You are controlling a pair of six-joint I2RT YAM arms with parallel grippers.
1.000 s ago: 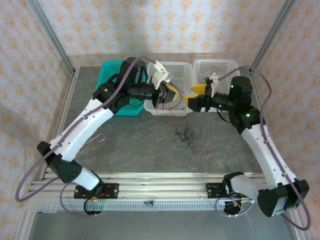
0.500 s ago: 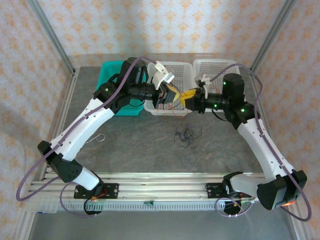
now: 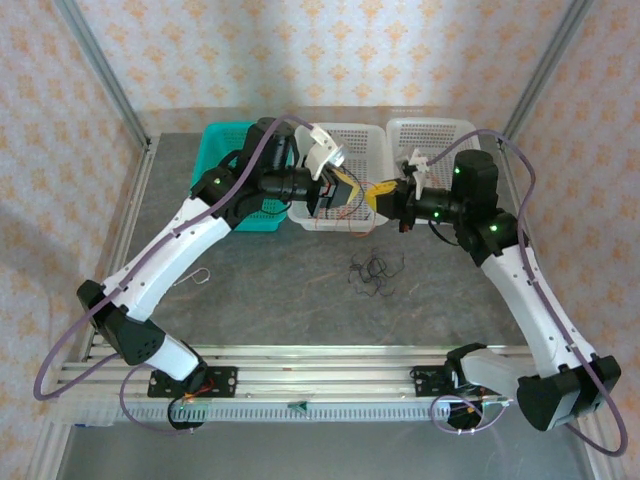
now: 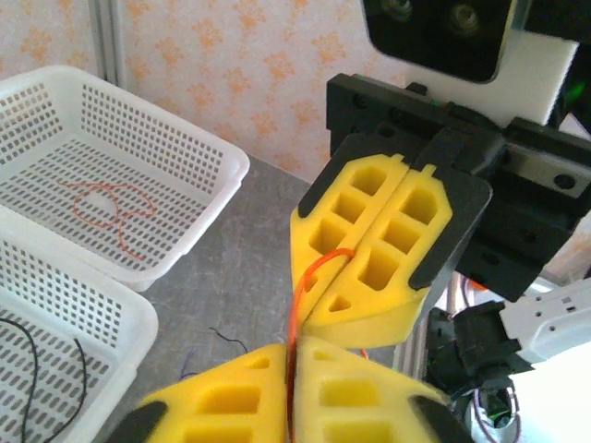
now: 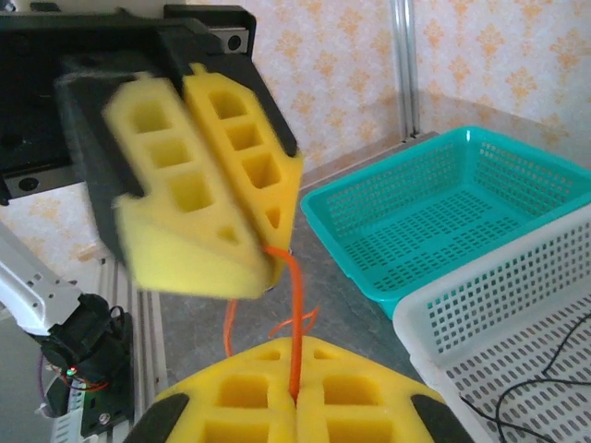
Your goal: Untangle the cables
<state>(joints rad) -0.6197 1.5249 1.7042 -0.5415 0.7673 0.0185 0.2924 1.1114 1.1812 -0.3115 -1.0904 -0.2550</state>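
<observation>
Closing change: right gripper (image 4: 392, 245) stood open and off to one side a second ago; now it is clamped on the orange cable (image 4: 297, 305).
left gripper (image 4: 291, 392): same spot as before, pads nearly together, orange cable in the slit between them.
jaw spacing: tips were apart, now tip to tip, with a short cable span between them.
black cables (image 3: 372, 272): tangled on the table (image 3: 250, 300) below both jaws, toward the bases, unmoved.
</observation>
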